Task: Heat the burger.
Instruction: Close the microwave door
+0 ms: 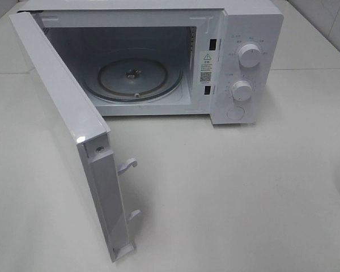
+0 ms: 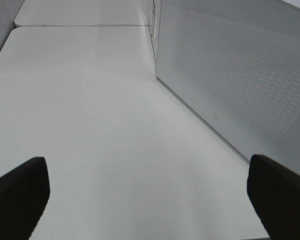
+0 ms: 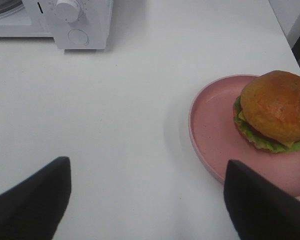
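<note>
White microwave oven [image 1: 238, 62] door [image 1: 73, 141] open, glass turntable [image 1: 133, 76] bare; brown-bunned burger [image 3: 275, 107] on round pink plate [image 3: 215, 130] at right wrist view's right edge; left gripper [image 2: 147, 197] and right gripper [image 3: 147, 200] both agape, empty; loading, closing, heating remain.

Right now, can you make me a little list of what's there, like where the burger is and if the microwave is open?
microwave: white microwave oven, door swung wide open
inside: round glass turntable, nothing on it
burger: brown-bun burger with green lettuce, sitting on the round pink plate
plate place: on the white table, apart from the microwave
left gripper: open, holding nothing
right gripper: open, near the plate
</note>
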